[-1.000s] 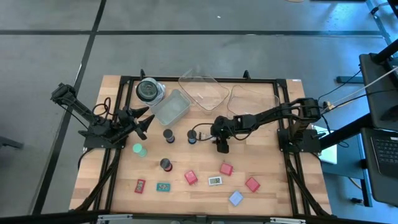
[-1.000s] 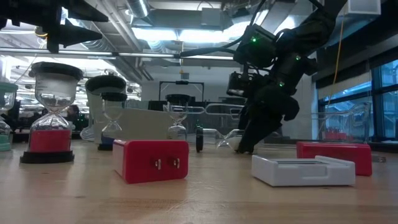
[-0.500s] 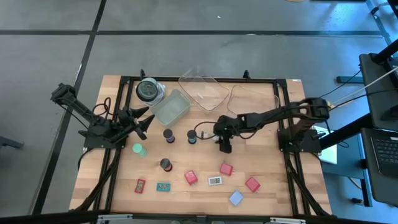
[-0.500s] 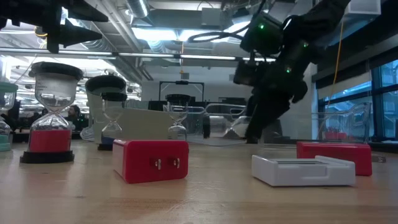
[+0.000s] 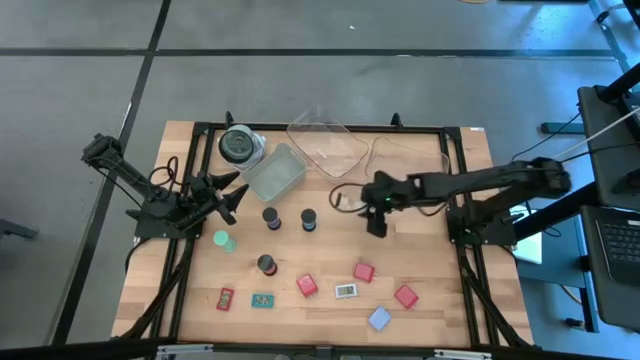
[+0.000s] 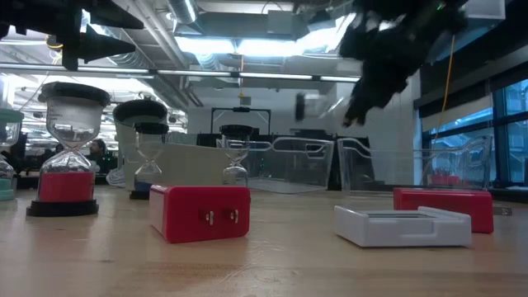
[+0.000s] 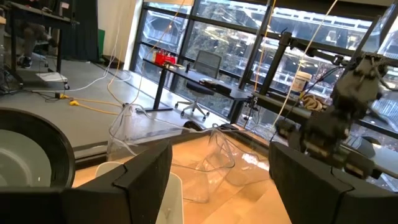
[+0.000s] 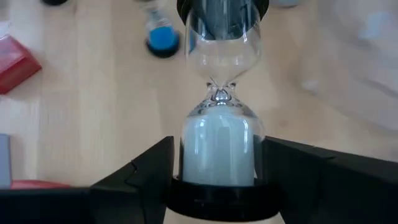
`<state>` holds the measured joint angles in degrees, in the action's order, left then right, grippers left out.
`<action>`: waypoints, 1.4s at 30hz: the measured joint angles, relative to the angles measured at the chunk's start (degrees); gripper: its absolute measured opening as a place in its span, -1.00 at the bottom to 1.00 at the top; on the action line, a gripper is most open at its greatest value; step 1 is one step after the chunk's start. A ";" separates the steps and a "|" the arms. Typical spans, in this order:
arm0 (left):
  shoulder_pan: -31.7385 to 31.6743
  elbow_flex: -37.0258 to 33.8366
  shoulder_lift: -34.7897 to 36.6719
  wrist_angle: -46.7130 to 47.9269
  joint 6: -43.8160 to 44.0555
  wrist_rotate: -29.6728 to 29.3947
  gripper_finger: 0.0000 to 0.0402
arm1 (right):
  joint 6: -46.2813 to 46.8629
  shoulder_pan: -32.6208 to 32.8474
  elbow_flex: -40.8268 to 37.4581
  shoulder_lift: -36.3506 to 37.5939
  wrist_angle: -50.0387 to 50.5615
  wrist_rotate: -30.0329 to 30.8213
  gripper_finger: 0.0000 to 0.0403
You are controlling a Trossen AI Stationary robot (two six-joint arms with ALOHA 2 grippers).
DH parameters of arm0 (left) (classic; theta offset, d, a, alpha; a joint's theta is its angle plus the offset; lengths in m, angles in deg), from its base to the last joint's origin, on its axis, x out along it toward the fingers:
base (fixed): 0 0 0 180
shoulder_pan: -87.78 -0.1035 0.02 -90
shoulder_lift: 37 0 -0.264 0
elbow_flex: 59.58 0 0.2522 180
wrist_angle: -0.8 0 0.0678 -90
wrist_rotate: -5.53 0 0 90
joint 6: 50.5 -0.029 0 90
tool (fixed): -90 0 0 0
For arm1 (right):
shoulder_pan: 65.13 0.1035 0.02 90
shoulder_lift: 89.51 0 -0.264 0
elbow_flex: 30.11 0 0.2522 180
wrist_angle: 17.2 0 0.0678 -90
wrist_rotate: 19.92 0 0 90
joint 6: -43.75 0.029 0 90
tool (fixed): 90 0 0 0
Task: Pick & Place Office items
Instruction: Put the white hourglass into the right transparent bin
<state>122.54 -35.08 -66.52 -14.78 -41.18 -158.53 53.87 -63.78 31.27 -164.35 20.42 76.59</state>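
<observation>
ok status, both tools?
Right tool shut on white-sand hourglass, lifted above table. Left tool open, idle near lidded jar. Nothing in the way.

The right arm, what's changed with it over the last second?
The right tool closed on a white-sand hourglass with black ends, lifted it off the table and carried it toward the robot's right. The left tool stayed open beside the clear plastic tray; the other items kept their places.
</observation>
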 joint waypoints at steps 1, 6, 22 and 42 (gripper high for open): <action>0.00 0.00 -0.02 0.02 0.00 -0.04 0.31 | 0.22 0.00 0.00 1.87 1.54 1.37 0.04; 0.00 0.00 -0.01 0.01 0.00 -0.38 0.31 | 3.12 -0.92 0.06 10.28 10.22 7.53 0.04; -0.01 0.00 -0.02 0.02 0.00 -0.48 0.31 | 15.71 -16.69 0.07 15.18 32.84 6.21 0.04; 0.00 0.00 0.00 2.62 0.00 -0.48 0.31 | 9.00 -37.00 2.72 1.59 41.77 -9.91 0.05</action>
<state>122.54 -35.08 -66.52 -12.15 -41.18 -159.01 62.87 -100.78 33.99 -162.75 62.19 66.68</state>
